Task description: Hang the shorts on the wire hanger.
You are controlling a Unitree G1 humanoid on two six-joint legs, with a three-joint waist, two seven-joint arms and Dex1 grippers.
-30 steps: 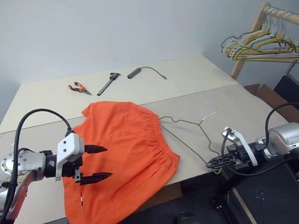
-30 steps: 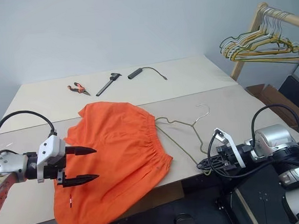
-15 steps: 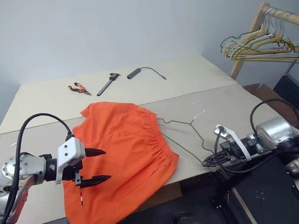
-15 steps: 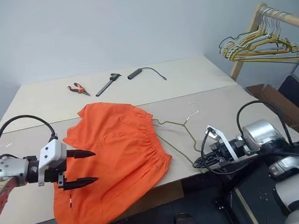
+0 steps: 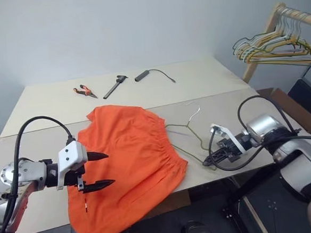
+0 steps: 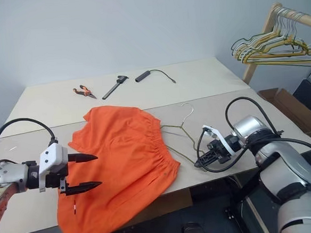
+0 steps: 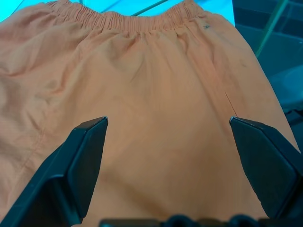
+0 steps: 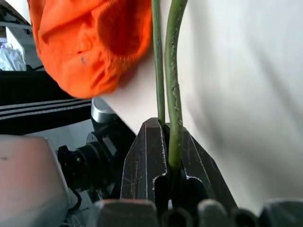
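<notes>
Table (image 5: 216, 75): one shorts (image 5: 129, 155), one wire hanger (image 5: 191, 129)

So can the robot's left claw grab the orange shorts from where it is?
Probably yes. The left gripper hangs open right over the shorts, fingers spread wide with only orange cloth between them and nothing in the way. The right gripper is off to the side, shut on the wire hanger.

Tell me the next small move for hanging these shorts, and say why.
Probably keep sliding the wire hanger further into the gathered waistband of the shorts. The right pincer is shut on the hanger's corner, and the far end of the wire is already in past the waistband. The left pincer hangs open over the fabric, holding nothing.
</notes>
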